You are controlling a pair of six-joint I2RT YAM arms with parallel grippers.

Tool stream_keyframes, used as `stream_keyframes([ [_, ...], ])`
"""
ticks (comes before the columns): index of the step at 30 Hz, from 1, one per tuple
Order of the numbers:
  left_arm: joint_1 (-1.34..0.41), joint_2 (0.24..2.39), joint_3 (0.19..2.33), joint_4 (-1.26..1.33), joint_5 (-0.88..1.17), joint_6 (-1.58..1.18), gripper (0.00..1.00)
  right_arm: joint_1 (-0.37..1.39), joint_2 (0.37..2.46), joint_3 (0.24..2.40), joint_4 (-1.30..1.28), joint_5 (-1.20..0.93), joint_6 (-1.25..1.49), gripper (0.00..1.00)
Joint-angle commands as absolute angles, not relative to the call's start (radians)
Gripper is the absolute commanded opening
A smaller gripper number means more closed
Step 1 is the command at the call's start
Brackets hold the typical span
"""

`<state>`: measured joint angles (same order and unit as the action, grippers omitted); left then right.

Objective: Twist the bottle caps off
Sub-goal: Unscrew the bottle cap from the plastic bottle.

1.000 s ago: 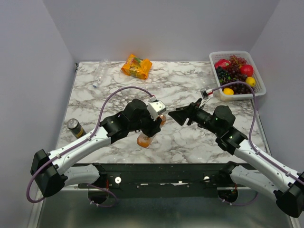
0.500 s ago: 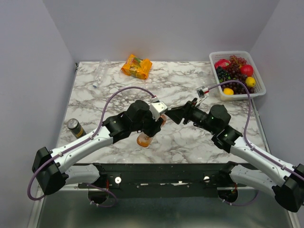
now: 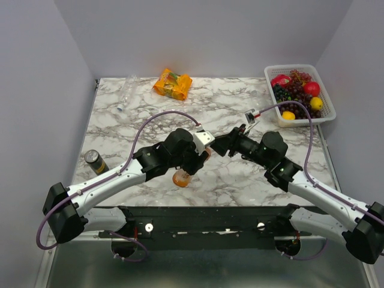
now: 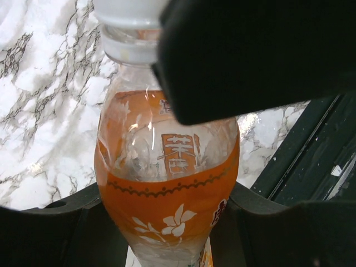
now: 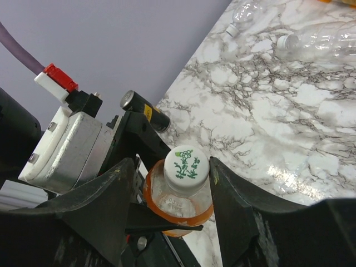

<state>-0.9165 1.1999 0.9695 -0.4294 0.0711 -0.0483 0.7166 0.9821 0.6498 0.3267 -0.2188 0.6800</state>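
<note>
The orange bottle [image 3: 182,176] sat just left of the middle of the overhead frame, lifted off the marble table [image 3: 240,102] and tilted. My left gripper [image 3: 191,163] was clamped shut on it. In the left wrist view its two fingers [image 4: 50,222] pressed the bottle's lower body from either side at the bottom of the frame.

My right gripper [image 3: 215,146] came in from the right and met the bottle's neck end. In the right wrist view the white cap [image 5: 186,167] with green print lay at lower centre, between the right fingers [image 5: 119,194]. The jaws stood apart around it. There was a clear gap on the cap's left, and the other finger was just beside or touching its right edge; I could not tell which.

A clear bottle [image 3: 126,91] lay at the table's upper left, well away from both grippers.
</note>
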Motion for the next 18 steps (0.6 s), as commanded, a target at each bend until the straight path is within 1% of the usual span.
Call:
stream_keyframes([
  [1, -0.930, 1.209, 0.997, -0.443, 0.038, -0.032, 0.39, 0.729, 1.000, 0.686, 0.380, -0.248, 0.684, 0.63],
  [9, -0.940, 1.223, 1.000, -0.448, 0.035, -0.029, 0.39, 0.730, 1.009, 0.687, 0.399, -0.255, 0.680, 0.60],
  [12, -0.942, 1.221, 1.000, -0.449, 0.035, -0.028, 0.39, 0.730, 1.017, 0.687, 0.400, -0.256, 0.680, 0.57],
  [16, -0.942, 1.213, 0.999, -0.443, 0.060, -0.025, 0.39, 0.730, 1.026, 0.683, 0.403, -0.255, 0.681, 0.47],
  [18, -0.942, 1.204, 0.996, -0.442, 0.083, -0.021, 0.39, 0.730, 1.029, 0.675, 0.413, -0.256, 0.683, 0.44],
])
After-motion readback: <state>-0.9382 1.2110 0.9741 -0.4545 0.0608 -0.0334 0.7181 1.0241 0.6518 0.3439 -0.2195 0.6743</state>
